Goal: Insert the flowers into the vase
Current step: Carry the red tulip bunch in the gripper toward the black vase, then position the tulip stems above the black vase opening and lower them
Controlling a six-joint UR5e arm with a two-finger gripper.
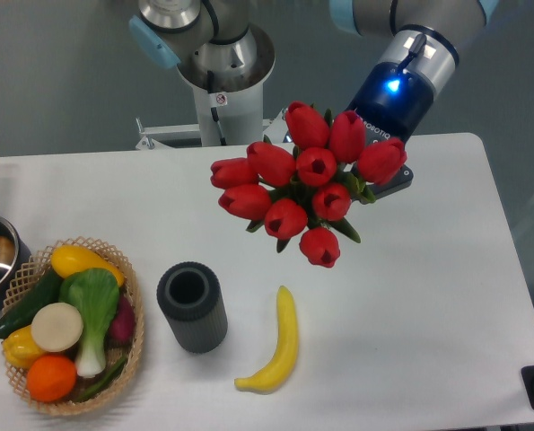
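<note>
Above the white table my gripper carries the flowers in the air, and I judge it is closed on their stems, though the red tulip heads hide my fingers. To their lower left, well apart, the vase stands upright with its mouth empty, between the vegetable basket and the banana. Lifting is done; moving over and inserting remain.

White lettering reading "ROBOTIQ" is showing on the blue gripper body, just above the flowers, partly hidden. A small sticker on the arm base is sitting left of the gripper, unreadable.
</note>
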